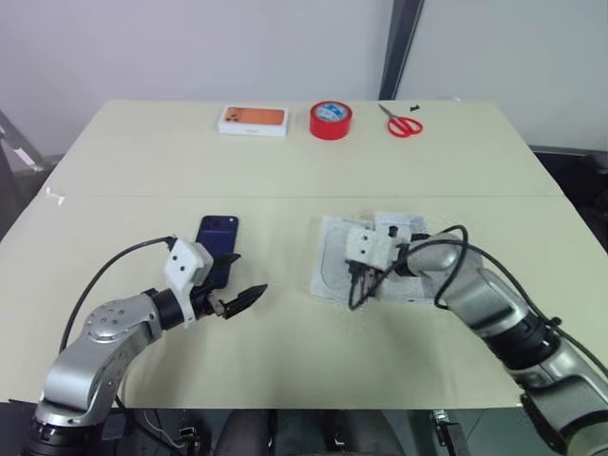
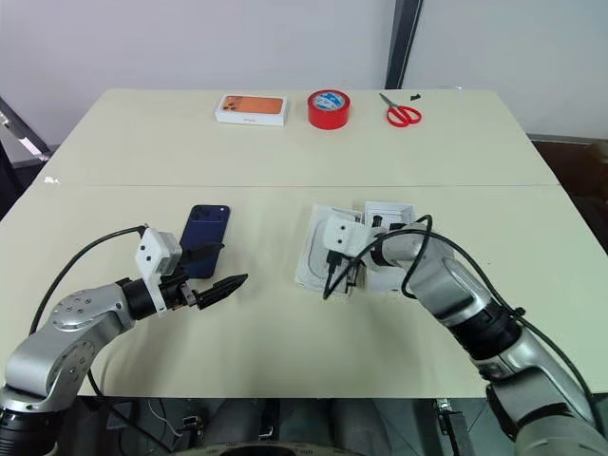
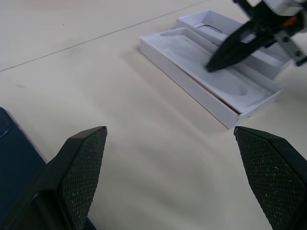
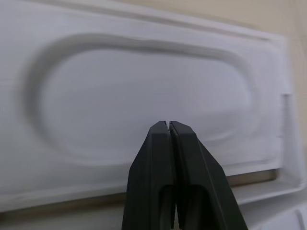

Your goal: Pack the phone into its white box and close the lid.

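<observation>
Right gripper (image 4: 169, 125), fingers pressed together on nothing, tip poised over the oval hollow of the white insert tray (image 3: 216, 76) sitting in the white box (image 3: 192, 84), with a second white tray, likely the lid (image 3: 218, 26), just beside it. Left gripper (image 3: 170, 158) spread wide and empty above bare table (image 1: 285, 361). Phone (image 1: 217, 245) flat on the table close behind that left gripper, well apart from the box.
</observation>
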